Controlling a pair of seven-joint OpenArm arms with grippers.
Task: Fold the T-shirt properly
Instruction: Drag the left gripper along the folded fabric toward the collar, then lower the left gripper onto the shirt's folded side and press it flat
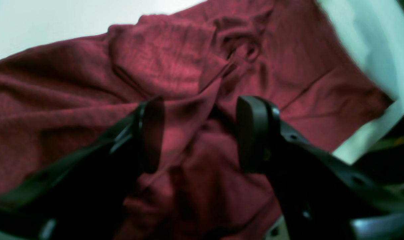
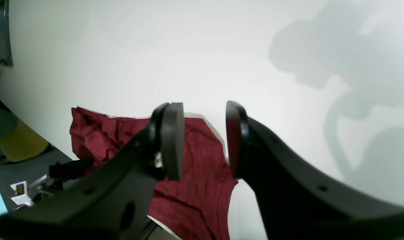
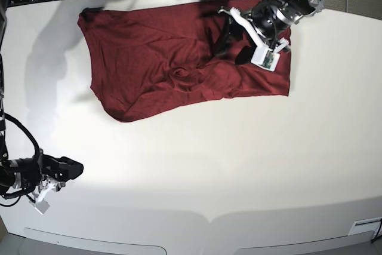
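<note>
The T-shirt (image 3: 161,58) lies spread on the white surface (image 3: 239,165) toward its far edge, its long axis running side to side across the base view, from a rounded end at the left to a squarer, straight-edged end at the right. It is dark red, plain and thin, and it does not lie flat: a knot of creases gathers near its middle, folds fan out from there, and the lower left edge curves in a loose, uneven line. In the left wrist view the cloth (image 1: 175,66) fills most of the picture, with a twisted bunch of fabric just beyond the fingertips and a straight seam running off toward the right.

The left end effector (image 1: 200,133) hangs over the right part of the shirt with its two fingers partly open and nothing between them; whether the tips touch the cloth I cannot tell. The right end effector (image 2: 204,140) sits well apart from the garment near the front left corner of the surface, its fingers parted and empty, with the shirt (image 2: 195,173) visible beyond them.
</note>
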